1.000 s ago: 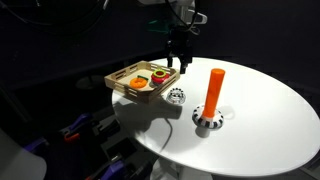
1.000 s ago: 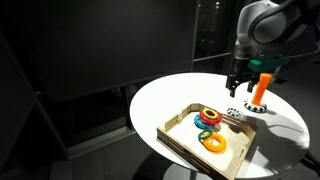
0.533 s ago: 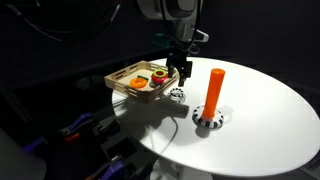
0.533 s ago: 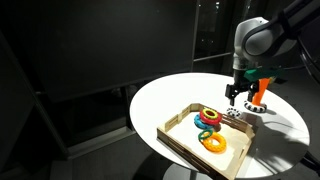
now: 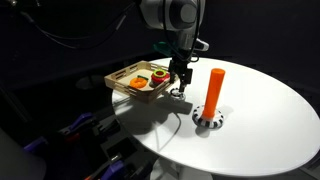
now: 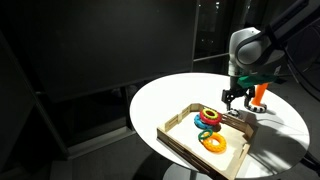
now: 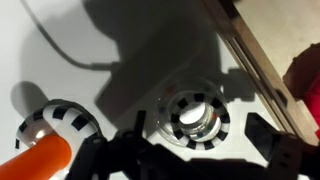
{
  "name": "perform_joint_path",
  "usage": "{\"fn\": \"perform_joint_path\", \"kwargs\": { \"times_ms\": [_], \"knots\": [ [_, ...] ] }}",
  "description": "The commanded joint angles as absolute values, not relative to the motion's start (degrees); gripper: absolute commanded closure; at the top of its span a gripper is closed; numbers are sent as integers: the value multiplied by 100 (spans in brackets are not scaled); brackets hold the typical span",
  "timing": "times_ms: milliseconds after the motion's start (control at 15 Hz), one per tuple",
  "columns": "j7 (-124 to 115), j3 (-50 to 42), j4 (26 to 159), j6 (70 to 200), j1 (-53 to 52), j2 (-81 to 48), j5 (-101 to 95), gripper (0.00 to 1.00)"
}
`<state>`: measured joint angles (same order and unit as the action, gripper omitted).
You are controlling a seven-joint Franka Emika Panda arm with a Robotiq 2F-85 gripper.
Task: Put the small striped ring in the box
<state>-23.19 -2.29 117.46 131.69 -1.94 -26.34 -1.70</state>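
Small striped ring (image 7: 196,117) lies flat on the white tabletop (image 5: 265,115), directly under the gripper (image 5: 179,86), not yet picked up.
The gripper hangs low over it with its jaws spread, one to each side of the ring and, as far as the wrist view shows, not pinching it. The box (image 5: 122,82), a shallow wooden tray of orange, red and green pieces, sits just beside the gripper, its wall close to the ring. The orange peg (image 5: 215,88), with the larger striped ring (image 5: 207,120) round its base, stands on the gripper's other side. I'd judge the reach not quite done; closing, lifting, carrying over the wall and letting go are all left.
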Motion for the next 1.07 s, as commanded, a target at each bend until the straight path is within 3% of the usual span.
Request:
{"fn": "perform_joint_path", "kwargs": {
  "times_ms": [0,1000],
  "knots": [
    [-2621,-377,11453,13216,-412,-2864,-179,0],
    [-3229,-728,11508,13643,-727,-3110,-177,0]
  ]
}}
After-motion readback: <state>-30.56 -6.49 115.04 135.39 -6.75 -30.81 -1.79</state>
